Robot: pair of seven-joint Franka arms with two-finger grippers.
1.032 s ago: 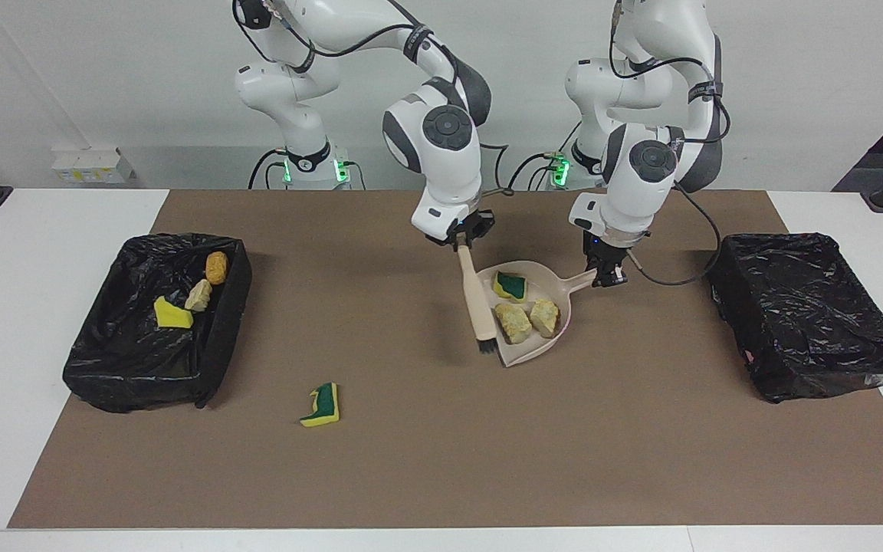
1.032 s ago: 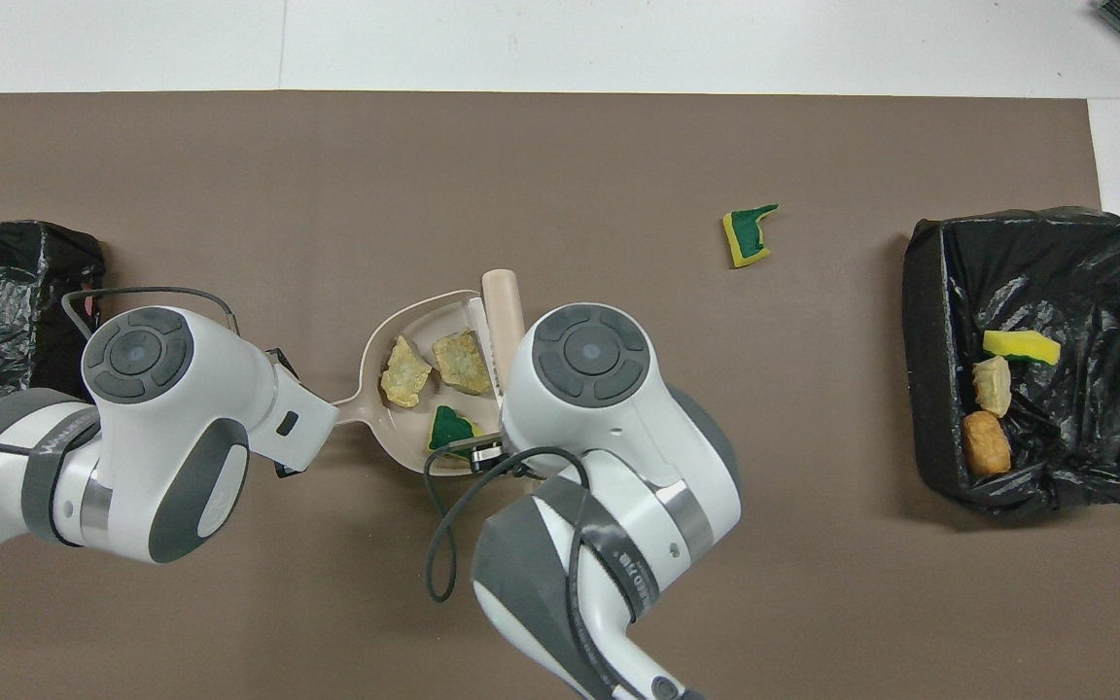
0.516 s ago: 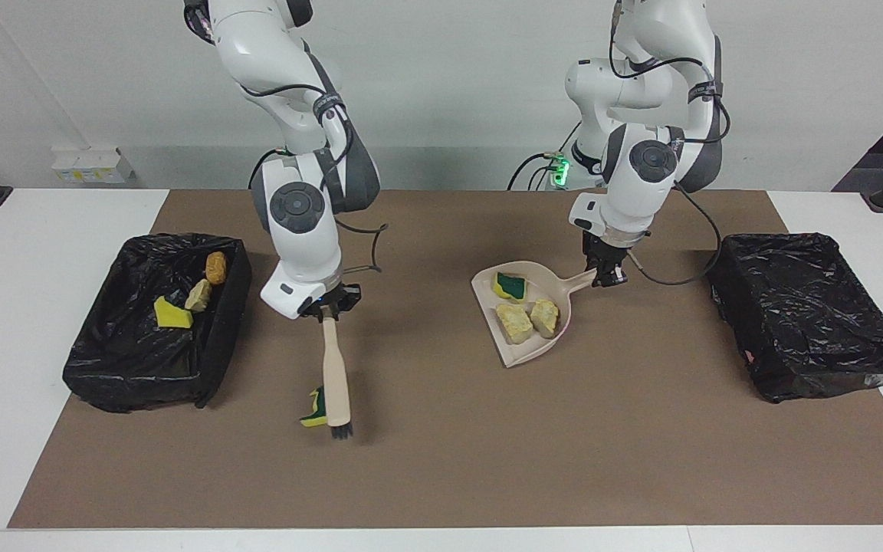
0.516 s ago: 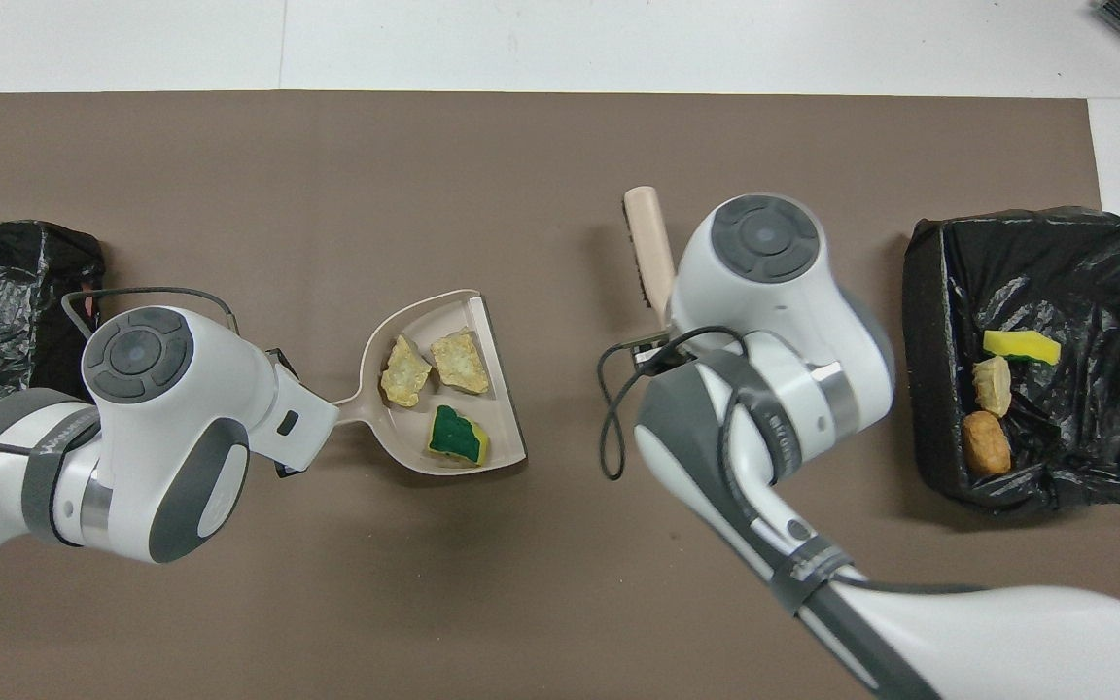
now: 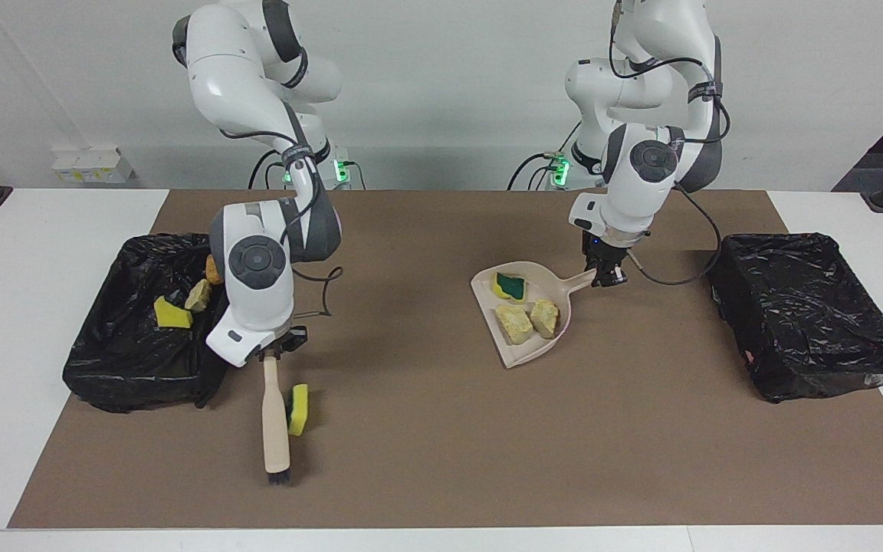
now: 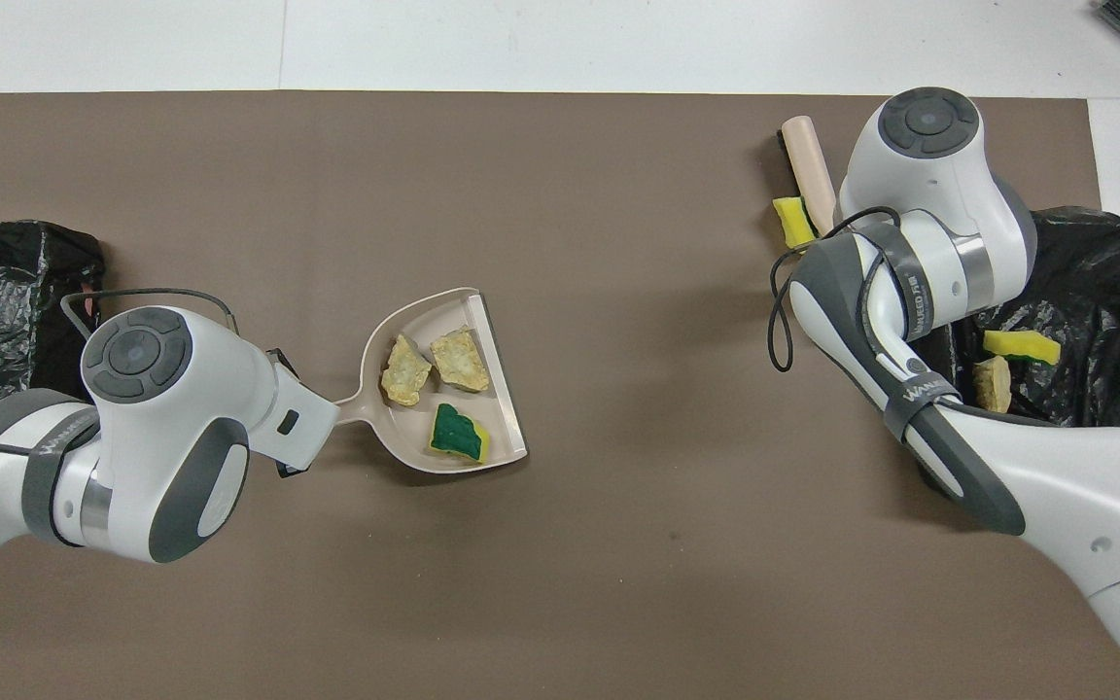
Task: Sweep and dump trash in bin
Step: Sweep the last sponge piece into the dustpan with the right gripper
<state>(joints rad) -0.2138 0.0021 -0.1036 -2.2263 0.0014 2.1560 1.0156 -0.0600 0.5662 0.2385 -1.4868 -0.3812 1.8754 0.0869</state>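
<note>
My right gripper (image 5: 271, 356) is shut on the handle of the beige brush (image 5: 275, 425), whose bristles point down at the mat. A green-and-yellow sponge scrap (image 5: 298, 409) stands on edge right against the brush (image 6: 808, 170), on the side away from the bin (image 5: 142, 368). My left gripper (image 5: 608, 274) is shut on the handle of the beige dustpan (image 5: 522, 359). The pan rests mid-table, holding one sponge piece (image 5: 510, 286) and two bread-like chunks (image 5: 514, 323). Its mouth (image 6: 507, 379) faces the right arm's end.
The black-lined bin (image 6: 1095, 292) at the right arm's end holds a yellow sponge piece (image 5: 172, 314), a beige chunk (image 5: 198, 295) and an orange chunk (image 5: 214, 268). A second black-lined bin (image 5: 809, 314) sits at the left arm's end.
My right arm swung the brush from the dustpan's mouth over to the loose sponge scrap, which has tipped onto its edge and shifted slightly. The left arm and dustpan stayed still.
</note>
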